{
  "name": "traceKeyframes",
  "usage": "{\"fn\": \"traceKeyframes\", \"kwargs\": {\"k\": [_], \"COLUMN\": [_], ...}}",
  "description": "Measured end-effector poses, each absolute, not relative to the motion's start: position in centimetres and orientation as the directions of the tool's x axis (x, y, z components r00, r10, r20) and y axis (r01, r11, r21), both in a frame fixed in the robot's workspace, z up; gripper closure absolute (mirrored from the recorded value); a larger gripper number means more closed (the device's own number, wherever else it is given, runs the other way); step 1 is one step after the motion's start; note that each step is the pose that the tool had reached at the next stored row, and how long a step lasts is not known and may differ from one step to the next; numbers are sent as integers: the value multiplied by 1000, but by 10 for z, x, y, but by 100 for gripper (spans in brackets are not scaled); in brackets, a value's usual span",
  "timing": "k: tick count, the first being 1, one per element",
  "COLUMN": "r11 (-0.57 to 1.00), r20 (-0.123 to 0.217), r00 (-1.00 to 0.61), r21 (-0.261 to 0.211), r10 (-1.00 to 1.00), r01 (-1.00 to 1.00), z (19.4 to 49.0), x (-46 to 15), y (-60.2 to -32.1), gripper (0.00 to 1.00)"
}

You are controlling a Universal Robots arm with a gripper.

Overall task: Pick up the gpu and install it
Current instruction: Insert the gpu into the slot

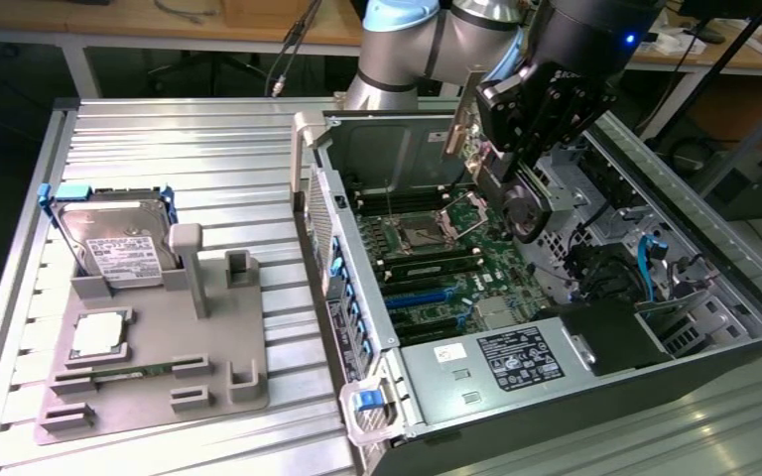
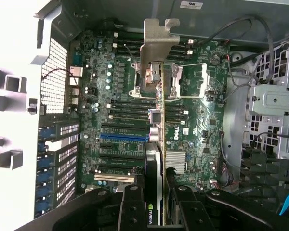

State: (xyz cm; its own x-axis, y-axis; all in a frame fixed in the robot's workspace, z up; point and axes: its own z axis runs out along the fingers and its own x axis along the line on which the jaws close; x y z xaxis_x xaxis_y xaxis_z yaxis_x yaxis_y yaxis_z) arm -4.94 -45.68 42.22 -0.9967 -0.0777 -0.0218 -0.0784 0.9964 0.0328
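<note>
Inside, the open computer case [image 1: 424, 149] lay on its side on the ribbed metal table [image 1: 183, 139], and we saw the motherboard [image 1: 441, 263] across its floor, with the bare processor socket [image 1: 435, 230] near the middle and a blue expansion slot [image 2: 123, 136] among the black ones. A labelled power supply [image 1: 514, 362] sat at the near end of the case, and blue cables [image 1: 655, 260] ran along the side at the exterior view's right. The gripper [image 2: 156, 199] hung over the case with its black fingers pinching the gpu [image 2: 156, 110]. We saw the card edge-on from the wrist, its silver bracket [image 2: 157, 43] hanging over the socket area, and it looked raised above the board rather than seated in any slot. At the exterior view's left a grey holder tray [image 1: 156, 387] carried a hard drive [image 1: 116, 243] upright in its far cradle, a square processor chip [image 1: 96, 335] in the pocket nearer us, and a narrow green RAM stick [image 1: 123, 372] just beside that.
</note>
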Motion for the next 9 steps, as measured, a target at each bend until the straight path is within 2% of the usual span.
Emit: {"fn": "traceKeyframes", "kwargs": {"k": [9], "r11": [995], "r20": [-22], "r00": [-995], "r21": [33], "r10": [-92], "r01": [-93], "z": [422], "x": [-49], "y": [-457], "gripper": [73]}}
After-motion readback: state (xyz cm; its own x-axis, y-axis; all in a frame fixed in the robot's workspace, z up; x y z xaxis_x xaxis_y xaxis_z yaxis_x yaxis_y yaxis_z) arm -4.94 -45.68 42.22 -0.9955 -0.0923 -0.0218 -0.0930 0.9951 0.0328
